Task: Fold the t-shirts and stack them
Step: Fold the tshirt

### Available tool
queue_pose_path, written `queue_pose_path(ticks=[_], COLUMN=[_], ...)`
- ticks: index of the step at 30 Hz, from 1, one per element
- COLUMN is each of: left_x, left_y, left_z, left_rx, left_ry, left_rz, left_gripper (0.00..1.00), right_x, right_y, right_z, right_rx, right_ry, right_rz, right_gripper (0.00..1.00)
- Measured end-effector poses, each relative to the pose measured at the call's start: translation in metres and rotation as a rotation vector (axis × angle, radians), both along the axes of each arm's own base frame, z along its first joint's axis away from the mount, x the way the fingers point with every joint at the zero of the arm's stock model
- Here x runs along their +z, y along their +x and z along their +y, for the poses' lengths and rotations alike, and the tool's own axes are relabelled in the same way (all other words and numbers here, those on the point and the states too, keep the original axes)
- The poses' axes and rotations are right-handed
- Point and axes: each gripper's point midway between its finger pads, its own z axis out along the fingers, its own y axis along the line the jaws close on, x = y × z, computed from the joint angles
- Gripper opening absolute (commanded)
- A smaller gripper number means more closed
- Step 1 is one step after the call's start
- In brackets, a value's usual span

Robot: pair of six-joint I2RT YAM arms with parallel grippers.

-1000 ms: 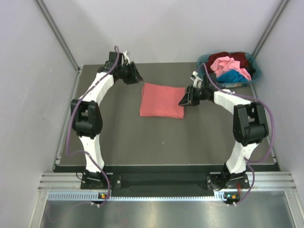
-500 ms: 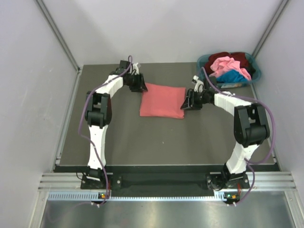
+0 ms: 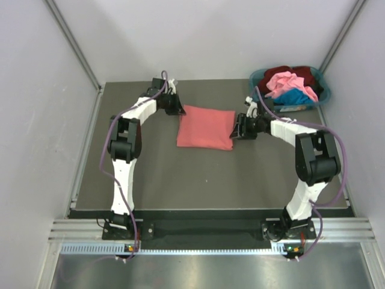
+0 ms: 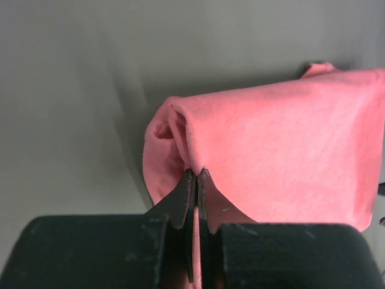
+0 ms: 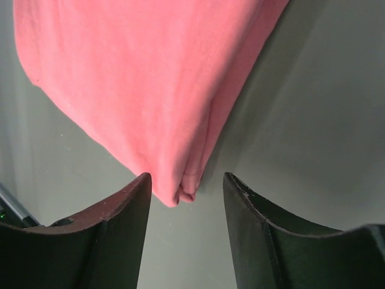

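The folded salmon-red t-shirt (image 3: pixel 204 127) lies mid-frame on the bench (image 3: pixel 180 174); my left end effector (image 4: pixel 195 180), newly lowered, is clamped on its corner, my right end effector (image 5: pixel 186 178) gapes around a right-side corner, so another fold looks ready.

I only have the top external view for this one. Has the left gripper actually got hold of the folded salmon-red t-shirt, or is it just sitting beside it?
Observer: It has hold. The left wrist view shows the left gripper shut on a pinched fold at the edge of the salmon-red t-shirt.
Operator: And the right one, at the opposite side?
Observer: In the right wrist view the right gripper is open. It is straddling the shirt's layered corner without pinching it.
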Motion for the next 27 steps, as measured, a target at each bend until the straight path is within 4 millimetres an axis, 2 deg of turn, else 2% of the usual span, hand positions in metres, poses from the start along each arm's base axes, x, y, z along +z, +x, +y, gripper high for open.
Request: queue_pose_path(ticks=[7, 13, 17, 19, 21, 24, 27], left_x=[-0.013, -0.015, -0.007, -0.001, 0.005, 0.010, 0.006], left_y=[-0.002, -0.003, -0.002, -0.001, 0.000, 0.000, -0.003], left_z=[0.006, 0.011, 0.014, 0.016, 0.017, 0.021, 0.029], left_rx=[0.094, 0.143, 0.163, 0.172, 0.180, 0.199, 0.234], left_ry=[-0.022, -0.048, -0.055, -0.054, -0.056, -0.047, -0.031], left_rz=[0.035, 0.044, 0.035, 0.022, 0.010, -0.003, 0.006], left_gripper=[0.00, 0.00, 0.00, 0.00, 0.00, 0.00, 0.00], right_x=[-0.011, -0.013, -0.020, -0.026, -0.031, -0.033, -0.033], right_y=[-0.001, -0.002, -0.007, -0.008, -0.009, -0.009, -0.007], right_z=[0.007, 0.016, 0.023, 0.025, 0.025, 0.026, 0.026], right_rx=[0.006, 0.020, 0.030, 0.026, 0.018, 0.004, -0.009], right_ry=[0.035, 0.073, 0.088, 0.093, 0.098, 0.108, 0.116], right_rz=[0.004, -0.016, -0.003, 0.006, 0.012, 0.012, 0.008], right_gripper=[0.51, 0.49, 0.29, 0.26, 0.16, 0.11, 0.10])
